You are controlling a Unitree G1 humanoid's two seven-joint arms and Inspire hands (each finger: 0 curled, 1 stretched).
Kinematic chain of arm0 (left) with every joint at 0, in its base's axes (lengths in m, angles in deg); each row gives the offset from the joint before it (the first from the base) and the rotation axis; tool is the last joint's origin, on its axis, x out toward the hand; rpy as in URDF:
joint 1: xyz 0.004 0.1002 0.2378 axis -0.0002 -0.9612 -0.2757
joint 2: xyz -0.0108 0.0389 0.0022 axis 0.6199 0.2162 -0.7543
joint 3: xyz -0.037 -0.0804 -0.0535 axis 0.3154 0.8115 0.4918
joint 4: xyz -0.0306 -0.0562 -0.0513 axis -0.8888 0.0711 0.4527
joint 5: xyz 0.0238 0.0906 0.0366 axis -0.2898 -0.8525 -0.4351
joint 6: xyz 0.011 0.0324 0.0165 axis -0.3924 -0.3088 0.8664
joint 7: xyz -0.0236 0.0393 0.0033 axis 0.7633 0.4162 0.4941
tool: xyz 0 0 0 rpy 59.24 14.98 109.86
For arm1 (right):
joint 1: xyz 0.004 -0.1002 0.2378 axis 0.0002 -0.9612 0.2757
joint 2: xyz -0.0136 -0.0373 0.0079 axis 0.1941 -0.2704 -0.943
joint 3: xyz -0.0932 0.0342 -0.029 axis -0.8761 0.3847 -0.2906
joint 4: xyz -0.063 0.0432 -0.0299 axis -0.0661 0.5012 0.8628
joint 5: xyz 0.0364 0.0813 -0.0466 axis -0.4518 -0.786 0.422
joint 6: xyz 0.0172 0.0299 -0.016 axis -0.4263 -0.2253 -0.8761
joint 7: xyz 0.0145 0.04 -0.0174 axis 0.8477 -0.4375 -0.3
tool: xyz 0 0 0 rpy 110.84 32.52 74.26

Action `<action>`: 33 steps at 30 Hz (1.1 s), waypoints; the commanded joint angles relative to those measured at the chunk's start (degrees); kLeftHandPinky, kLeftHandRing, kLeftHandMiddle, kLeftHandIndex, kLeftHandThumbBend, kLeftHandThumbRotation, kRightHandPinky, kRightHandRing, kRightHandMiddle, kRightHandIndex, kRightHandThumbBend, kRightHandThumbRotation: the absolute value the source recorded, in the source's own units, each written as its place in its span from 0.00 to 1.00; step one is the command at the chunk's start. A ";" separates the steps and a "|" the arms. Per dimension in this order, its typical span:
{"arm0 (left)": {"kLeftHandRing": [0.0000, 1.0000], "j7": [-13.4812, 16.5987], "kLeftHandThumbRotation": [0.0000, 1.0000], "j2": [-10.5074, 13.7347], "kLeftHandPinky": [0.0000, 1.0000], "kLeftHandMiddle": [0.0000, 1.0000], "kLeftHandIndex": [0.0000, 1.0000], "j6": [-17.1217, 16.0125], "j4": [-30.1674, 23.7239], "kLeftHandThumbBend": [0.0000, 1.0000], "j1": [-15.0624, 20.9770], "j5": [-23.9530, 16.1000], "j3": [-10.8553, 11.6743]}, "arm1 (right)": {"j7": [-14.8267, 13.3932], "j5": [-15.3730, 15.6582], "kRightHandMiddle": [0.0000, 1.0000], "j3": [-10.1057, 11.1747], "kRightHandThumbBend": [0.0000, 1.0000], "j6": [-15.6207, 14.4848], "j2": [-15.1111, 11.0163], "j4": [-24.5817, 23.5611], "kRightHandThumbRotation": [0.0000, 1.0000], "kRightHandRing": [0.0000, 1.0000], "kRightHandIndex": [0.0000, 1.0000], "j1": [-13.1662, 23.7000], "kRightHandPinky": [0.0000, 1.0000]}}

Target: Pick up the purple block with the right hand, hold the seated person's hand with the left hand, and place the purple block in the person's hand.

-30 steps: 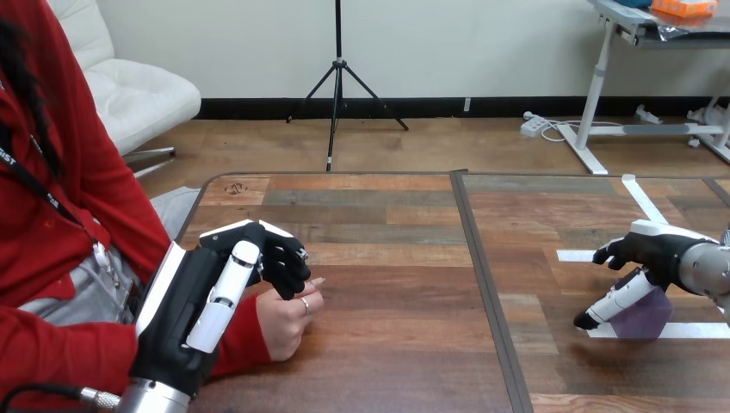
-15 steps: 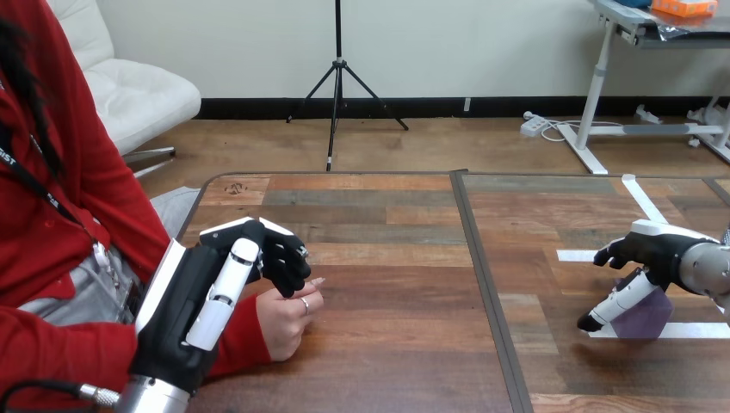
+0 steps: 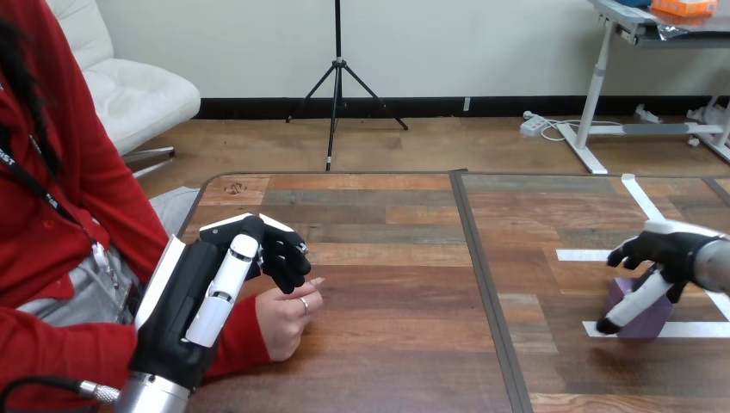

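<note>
Head view: left robot hand [image 3: 225,277] at the desk's [image 3: 387,344] left edge, poised over and just beside the person's hand [image 3: 288,320], which rests fisted on the desk; a grip on it cannot be told. Right robot hand [image 3: 665,254] lies over the purple block [image 3: 647,318], which sits on the desk at a white tape strip [image 3: 697,329]; whether it grips the block cannot be told.
</note>
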 commanded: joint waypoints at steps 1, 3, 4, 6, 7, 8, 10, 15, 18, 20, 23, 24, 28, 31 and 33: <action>0.43 0.34 0.99 0.94 0.38 0.46 0.46 -1.09 -0.79 0.20 3.63 -0.81 0.53 | 0.11 0.59 0.78 0.08 1.00 0.09 -3.53 -5.11 0.22 0.71 0.85 4.71 0.44; 0.43 -0.10 0.99 0.90 0.38 0.46 0.46 -0.95 -0.73 0.20 3.69 -0.26 0.48 | 0.49 0.02 0.70 0.77 1.00 -0.24 -3.59 -5.51 0.22 0.62 0.84 4.55 0.41; 0.43 -0.11 1.00 0.85 0.38 0.46 0.46 -0.95 -0.73 0.20 3.72 -0.28 0.49 | 0.74 0.20 0.69 0.66 1.00 0.18 -3.94 -6.08 0.22 0.60 0.84 4.45 0.40; 0.43 -0.04 1.00 0.78 0.38 0.46 0.46 -0.97 -0.73 0.20 3.74 -0.45 0.53 | 1.04 0.55 0.68 0.36 1.00 0.70 -4.41 -6.89 0.22 0.60 0.84 4.27 0.40; 0.43 0.01 1.00 0.74 0.38 0.46 0.46 -0.93 -0.73 0.20 3.75 -0.51 0.53 | 1.28 0.79 0.68 0.15 1.00 0.62 -4.57 -7.25 0.22 0.60 0.84 4.27 0.40; 0.43 0.02 1.00 0.72 0.38 0.46 0.46 -0.89 -0.73 0.20 3.76 -0.53 0.53 | 1.45 0.91 0.70 0.04 1.00 0.46 -4.63 -7.48 0.22 0.62 0.84 4.27 0.43; 0.43 -0.08 1.00 0.71 0.38 0.46 0.46 -0.91 -0.64 0.20 3.81 -0.41 0.51 | 2.07 0.73 0.72 0.25 1.00 -0.13 -4.75 -7.92 0.22 0.65 0.84 4.27 0.49; 0.43 -0.23 1.00 0.76 0.38 0.46 0.46 -0.99 -0.39 0.20 4.06 -0.39 0.50 | 3.14 0.64 0.76 0.43 1.00 -0.52 -5.43 -9.38 0.20 0.72 0.84 3.94 0.58; 0.43 0.03 1.00 0.61 0.38 0.46 0.46 -0.62 -0.84 0.20 3.93 -0.57 0.49 | 3.90 0.21 0.81 0.75 1.00 -1.04 -5.45 -9.35 0.20 0.78 0.84 4.17 0.64; 0.43 -0.02 1.00 0.54 0.38 0.46 0.46 -0.80 -0.57 0.19 4.06 -0.44 0.52 | 4.52 -0.01 0.84 0.92 1.00 -1.31 -5.62 -9.57 0.19 0.82 0.84 4.23 0.69; 0.43 -0.10 1.00 0.47 0.38 0.46 0.46 -0.53 -0.70 0.19 4.05 -0.20 0.50 | 4.78 0.59 0.86 0.48 1.00 -1.49 -5.90 -9.95 0.18 0.85 0.84 4.30 0.71; 0.43 -0.12 1.00 0.46 0.38 0.46 0.46 -0.43 -0.80 0.19 4.02 -0.16 0.49 | 4.81 0.78 0.87 0.35 1.00 -1.52 -5.97 -10.06 0.18 0.86 0.84 4.30 0.72; 0.43 -0.19 1.00 0.56 0.38 0.46 0.46 -0.78 -0.54 0.18 4.18 -0.29 0.50 | 4.94 0.76 0.88 0.43 1.00 -0.64 -6.29 -10.18 0.17 0.87 0.84 4.26 0.74; 0.43 -0.21 1.00 0.52 0.38 0.46 0.46 -0.69 -0.60 0.18 4.19 -0.20 0.48 | 5.18 1.12 0.88 0.17 1.00 -1.31 -6.06 -10.08 0.15 0.86 0.85 4.47 0.75; 0.43 -0.30 1.00 0.47 0.38 0.46 0.46 -0.39 -0.76 0.18 4.12 0.07 0.46 | 4.90 1.39 0.88 0.03 1.00 -1.44 -5.93 -9.79 0.14 0.86 0.84 4.53 0.75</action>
